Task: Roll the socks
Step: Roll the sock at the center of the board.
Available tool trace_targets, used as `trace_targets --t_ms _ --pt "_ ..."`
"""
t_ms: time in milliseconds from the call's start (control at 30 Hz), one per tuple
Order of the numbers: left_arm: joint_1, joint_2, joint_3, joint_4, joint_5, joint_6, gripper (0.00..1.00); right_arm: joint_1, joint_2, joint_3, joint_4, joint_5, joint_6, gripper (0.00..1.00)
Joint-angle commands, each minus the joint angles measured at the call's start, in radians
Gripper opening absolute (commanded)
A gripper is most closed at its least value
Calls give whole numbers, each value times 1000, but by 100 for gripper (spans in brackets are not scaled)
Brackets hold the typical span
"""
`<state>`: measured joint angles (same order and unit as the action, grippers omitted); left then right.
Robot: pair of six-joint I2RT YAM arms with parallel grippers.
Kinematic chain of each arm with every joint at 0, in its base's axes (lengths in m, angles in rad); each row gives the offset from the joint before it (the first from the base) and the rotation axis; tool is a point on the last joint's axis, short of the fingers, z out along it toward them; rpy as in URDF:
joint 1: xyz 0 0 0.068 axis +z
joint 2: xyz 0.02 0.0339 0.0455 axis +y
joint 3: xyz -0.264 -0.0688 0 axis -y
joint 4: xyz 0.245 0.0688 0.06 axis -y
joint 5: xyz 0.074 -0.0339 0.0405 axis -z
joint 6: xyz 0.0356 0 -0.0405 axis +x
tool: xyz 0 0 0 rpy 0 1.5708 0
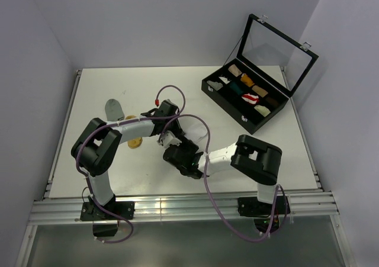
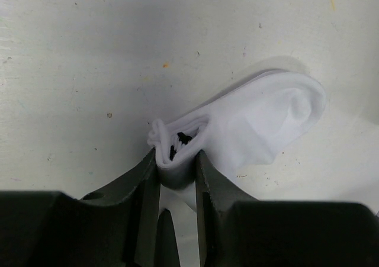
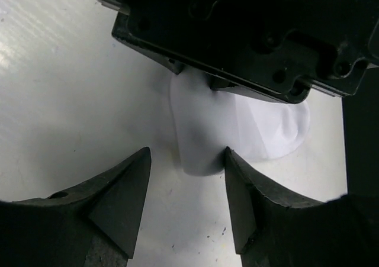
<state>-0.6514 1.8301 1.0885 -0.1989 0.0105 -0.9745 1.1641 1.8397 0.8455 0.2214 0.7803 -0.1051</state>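
Note:
The white sock (image 2: 260, 119) lies on the table at the centre, mostly hidden under the grippers in the top view (image 1: 169, 138). My left gripper (image 2: 177, 154) is shut on its bunched, folded end, where a bit of black stripe shows. My right gripper (image 3: 186, 154) is open and faces the left one, with the sock's (image 3: 207, 131) bunched, folded end between its fingertips and touching the right finger (image 3: 249, 202). The grey sock (image 1: 113, 108) lies flat at the left. The mustard-yellow sock (image 1: 135, 142) is partly hidden under the left arm.
A black compartmented case (image 1: 220, 96) with its glass lid (image 1: 278, 48) raised stands at the back right and holds several small fabric rolls. The left gripper's body (image 3: 237, 30) fills the top of the right wrist view. White walls enclose the table.

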Motion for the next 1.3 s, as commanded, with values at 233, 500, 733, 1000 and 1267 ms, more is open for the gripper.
trace_targets --t_ms 233,500,733,1000,1267 --pt "-14 38 -18 -109 -20 45 24 -15 108 79 -109 65 97 38" --pt "-14 15 -24 -102 -1 31 26 -72 67 54 -168 -77 202 0" --pt "-10 -55 -30 -102 -6 -27 56 -185 -77 -29 -120 -434 274 0" --pt "18 -161 -87 -79 -76 -125 75 -359 -166 -91 -56 -893 370 0" --pt "36 -236 -150 -24 -89 -136 77 -616 -62 -88 53 -1366 557 0"
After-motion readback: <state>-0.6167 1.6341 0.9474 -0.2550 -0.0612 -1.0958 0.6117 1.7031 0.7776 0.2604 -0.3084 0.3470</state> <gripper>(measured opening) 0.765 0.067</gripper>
